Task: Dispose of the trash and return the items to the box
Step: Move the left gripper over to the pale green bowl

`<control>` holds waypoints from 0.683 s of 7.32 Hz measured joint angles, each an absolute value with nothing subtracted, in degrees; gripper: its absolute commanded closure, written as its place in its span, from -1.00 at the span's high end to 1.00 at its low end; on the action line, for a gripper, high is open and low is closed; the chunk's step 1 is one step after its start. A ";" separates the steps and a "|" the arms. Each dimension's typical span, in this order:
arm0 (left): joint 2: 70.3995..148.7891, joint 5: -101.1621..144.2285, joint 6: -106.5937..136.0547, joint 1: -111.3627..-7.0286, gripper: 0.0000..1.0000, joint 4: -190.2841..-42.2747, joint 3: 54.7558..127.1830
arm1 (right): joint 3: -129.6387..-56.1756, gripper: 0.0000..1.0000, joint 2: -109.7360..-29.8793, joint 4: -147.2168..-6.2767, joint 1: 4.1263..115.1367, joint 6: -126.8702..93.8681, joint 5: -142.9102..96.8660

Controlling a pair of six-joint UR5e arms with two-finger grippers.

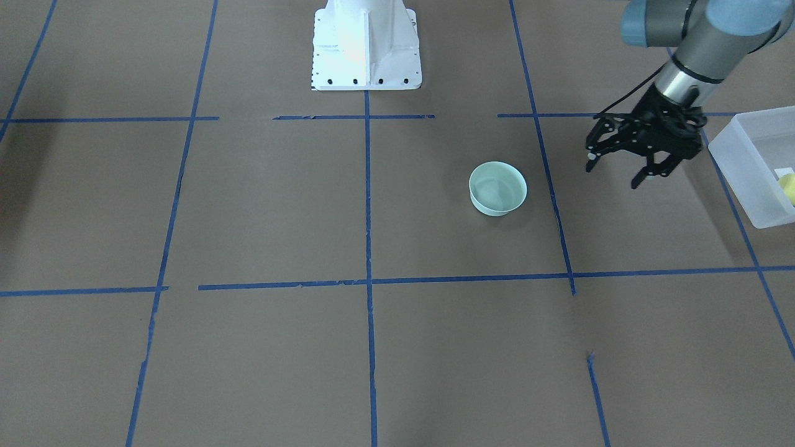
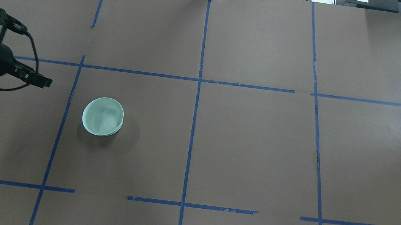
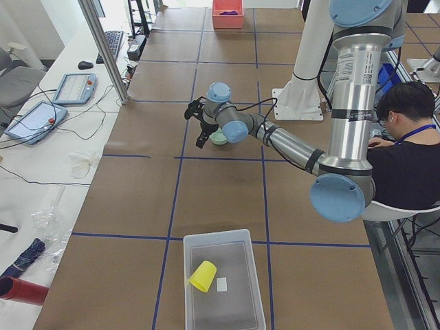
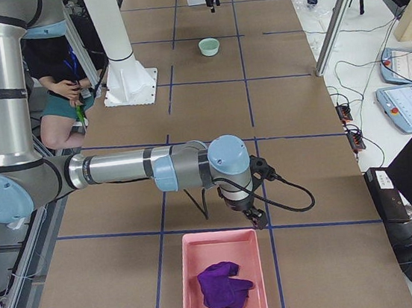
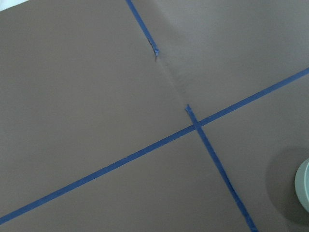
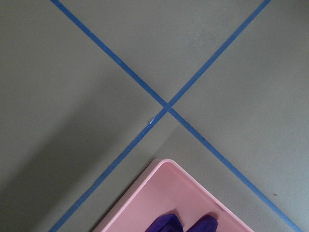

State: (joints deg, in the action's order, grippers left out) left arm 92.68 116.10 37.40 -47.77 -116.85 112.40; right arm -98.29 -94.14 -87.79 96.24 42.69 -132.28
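Note:
The mint-green bowl (image 1: 497,188) stands upright and empty on the brown table, also in the overhead view (image 2: 102,116) and at the edge of the left wrist view (image 5: 304,186). My left gripper (image 1: 615,174) is open and empty, hovering between the bowl and the box, apart from both. The frosted-white box (image 1: 736,180) sits at the table's end on my left (image 3: 234,309). The yellow cup (image 3: 203,276) lies on its side in it. My right gripper (image 4: 258,219) hangs by the far rim of a pink tray; it is open.
The pink tray (image 4: 185,292) holds a purple rag (image 4: 222,287) at the table's right end; both show in the right wrist view (image 6: 183,188). The white robot base (image 1: 366,49) stands at the table's back middle. A seated person (image 3: 405,158) is beside the robot.

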 measured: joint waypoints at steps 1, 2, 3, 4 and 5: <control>93.98 114.07 39.93 -44.05 0.54 -117.65 111.09 | -98.27 1.00 -94.21 -87.62 96.12 42.65 -132.46; 95.40 113.17 41.05 -41.87 0.54 -117.96 109.37 | -98.27 1.00 -94.26 -87.57 96.10 42.63 -132.61; 96.88 112.82 41.69 -40.70 0.52 -118.09 107.33 | -98.26 1.00 -94.28 -87.55 96.08 42.63 -132.67; 98.38 112.67 42.33 -39.83 0.41 -118.16 105.51 | -98.23 1.00 -94.33 -87.54 96.07 42.63 -132.70; 99.67 112.58 42.90 -39.11 0.00 -118.18 104.11 | -98.21 1.00 -94.39 -87.54 96.07 42.63 -132.73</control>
